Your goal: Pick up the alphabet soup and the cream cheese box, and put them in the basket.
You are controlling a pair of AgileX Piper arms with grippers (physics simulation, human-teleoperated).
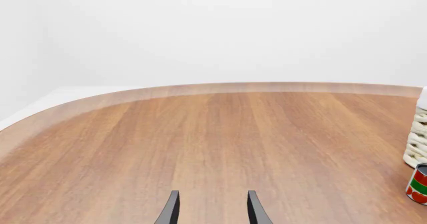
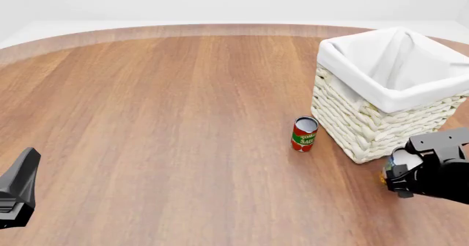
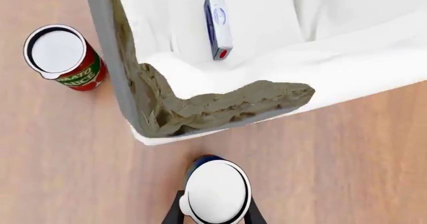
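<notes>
Silvery-white and round, the top of the alphabet soup (image 3: pixel 215 193) fills the space between the two dark fingers of the right tool (image 3: pixel 215 215), which sit against the can's sides. Its jaws appear closed onto the can, with a sliver of blue label showing at the far edge. In the front view the right tool (image 2: pixel 398 175) sits low beside the near corner of the basket (image 2: pixel 364 126), and the can (image 2: pixel 401 161) shows pale behind the dark housing; whether it stands on the worktop (image 2: pixel 168 119) or is lifted clear, I cannot tell.

That upright side grip suits a lift over the rim, which is likely the next demand, since the wicker wall and folded cloth lining stand between can and opening.

Inside the basket, the cream cheese box (image 3: pixel 217 23) lies on the white lining, so that half of the task looks done.

A red and green tomato sauce can (image 2: pixel 304 134) stands upright just beside the basket's left wall, apart from the right tool's path.

Well away, the left tool (image 1: pixel 211 209) hangs parted and holding nothing above bare wood.
</notes>
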